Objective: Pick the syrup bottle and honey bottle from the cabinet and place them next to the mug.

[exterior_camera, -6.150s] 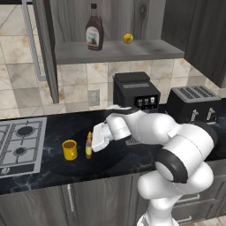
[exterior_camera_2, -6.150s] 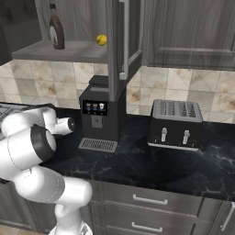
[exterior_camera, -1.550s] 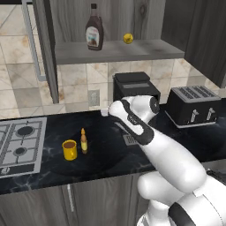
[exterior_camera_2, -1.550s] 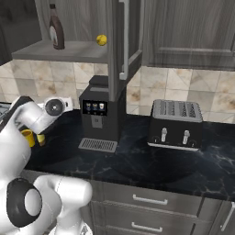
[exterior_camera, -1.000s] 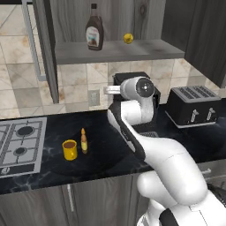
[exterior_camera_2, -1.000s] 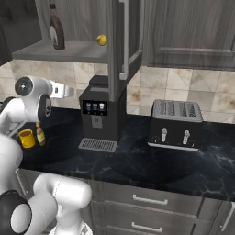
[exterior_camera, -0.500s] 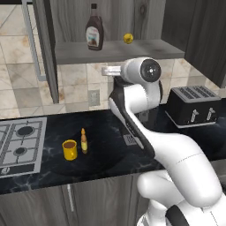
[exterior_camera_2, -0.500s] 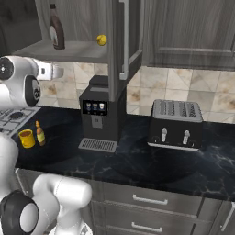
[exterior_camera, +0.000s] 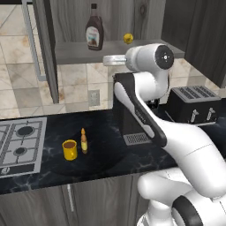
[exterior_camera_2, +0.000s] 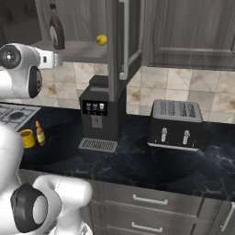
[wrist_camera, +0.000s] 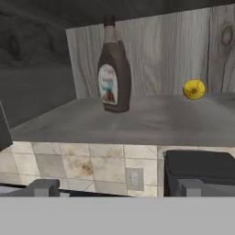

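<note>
Here the two-finger gripper (exterior_camera: 107,59) is held fully open and empty, just below the grey shelf board (exterior_camera: 79,49); the dark brown syrup bottle (wrist_camera: 113,69) is seen at 11 o'clock, untouched.

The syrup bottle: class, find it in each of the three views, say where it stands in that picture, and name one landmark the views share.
Left base view: syrup bottle at top centre, upright on the cabinet shelf.
Right base view: syrup bottle at top left, on the same shelf.
Hand view: syrup bottle upper centre, on the shelf.
Shared landmark: the small yellow ball to the bottle's right in all three.
</note>
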